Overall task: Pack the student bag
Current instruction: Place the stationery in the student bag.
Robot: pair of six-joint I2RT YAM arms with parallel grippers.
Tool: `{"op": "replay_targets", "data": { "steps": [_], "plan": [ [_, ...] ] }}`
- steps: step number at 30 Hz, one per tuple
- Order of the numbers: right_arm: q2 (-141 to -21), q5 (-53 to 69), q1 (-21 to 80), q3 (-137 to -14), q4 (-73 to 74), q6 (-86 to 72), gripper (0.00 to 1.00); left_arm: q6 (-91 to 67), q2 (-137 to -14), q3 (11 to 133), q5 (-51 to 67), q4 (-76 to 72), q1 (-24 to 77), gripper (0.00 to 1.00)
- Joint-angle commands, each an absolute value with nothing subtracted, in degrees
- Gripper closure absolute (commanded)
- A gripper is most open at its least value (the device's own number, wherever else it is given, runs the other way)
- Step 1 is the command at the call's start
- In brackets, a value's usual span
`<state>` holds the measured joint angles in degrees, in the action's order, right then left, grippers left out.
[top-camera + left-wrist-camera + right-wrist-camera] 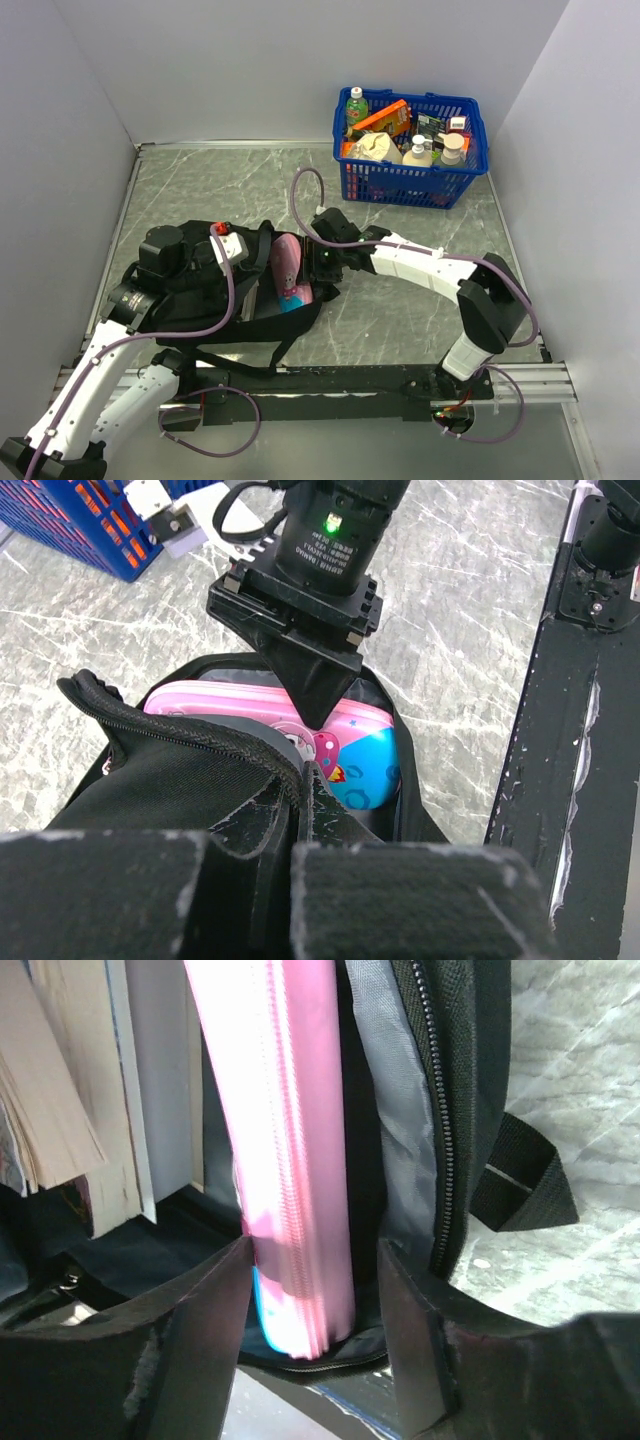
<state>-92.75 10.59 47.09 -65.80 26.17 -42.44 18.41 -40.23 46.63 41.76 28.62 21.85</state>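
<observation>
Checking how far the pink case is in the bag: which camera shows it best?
Left wrist: the pink case sits in the open mouth of the student bag, printed face and blue end showing under the right claw. Right wrist gives only its zipped edge, close up. Top view shows it small.

The student bag's [260,318] mouth, lower left of the top view, is crowded. Books [80,1110] fill one side, and a pink case [290,1110] stands mid-opening, straddled by the right gripper [312,1260] with its jaws apart. Bare table [230,190] stretches to the blue basket [400,185] at upper right.
</observation>
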Motion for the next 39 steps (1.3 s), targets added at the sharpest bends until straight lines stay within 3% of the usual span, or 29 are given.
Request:
{"op": "replay_targets", "data": {
  "steps": [1, 9, 14, 19, 23, 26, 33, 34, 37, 39],
  "plan": [
    [-94.47, 7.57, 46.76, -66.61, 27.57, -43.06, 0.47, 19.60, -39.73, 49.83, 43.59, 27.33, 22.06, 0.99],
    [-100.45, 10.53, 50.27, -68.54, 23.65, -46.14, 0.68, 19.51, -40.16, 50.36, 43.77, 27.07, 22.06, 0.99],
    [-103.09, 12.47, 54.14, -74.35, 23.47, -46.32, 0.70, 19.86, -40.52, 50.80, 43.51, 27.25, 22.06, 0.99],
    [-102.05, 16.42, 55.37, -72.52, 20.75, -46.32, 0.72, 19.51, -40.52, 50.54, 43.59, 26.89, 22.06, 0.99],
    [-97.49, 17.22, 50.20, -67.87, 20.66, -44.56, 0.59, 20.04, -40.08, 50.45, 43.59, 27.51, 22.06, 0.99],
    [-90.63, 21.16, 42.03, -60.05, 11.45, -45.44, 0.47, 19.95, -39.99, 50.19, 43.68, 27.51, 22.06, 0.99],
    [-94.04, 19.69, 38.85, -65.04, 13.19, -43.85, 0.45, 19.77, -40.34, 50.45, 44.30, 27.16, 22.06, 0.99],
    [-95.09, 19.34, 38.76, -65.39, 12.84, -44.29, 0.46, 19.86, -40.43, 50.54, 44.30, 27.25, 22.06, 0.99],
    [-96.85, 15.04, 39.90, -68.28, 13.79, -44.21, 0.66, 20.13, -40.43, 50.54, 44.21, 27.60, 22.06, 0.99],
    [-97.64, 13.10, 41.30, -70.92, 15.37, -44.03, 0.74, 20.22, -40.43, 50.62, 44.21, 27.69, 22.06, 0.99]
  ]
}}
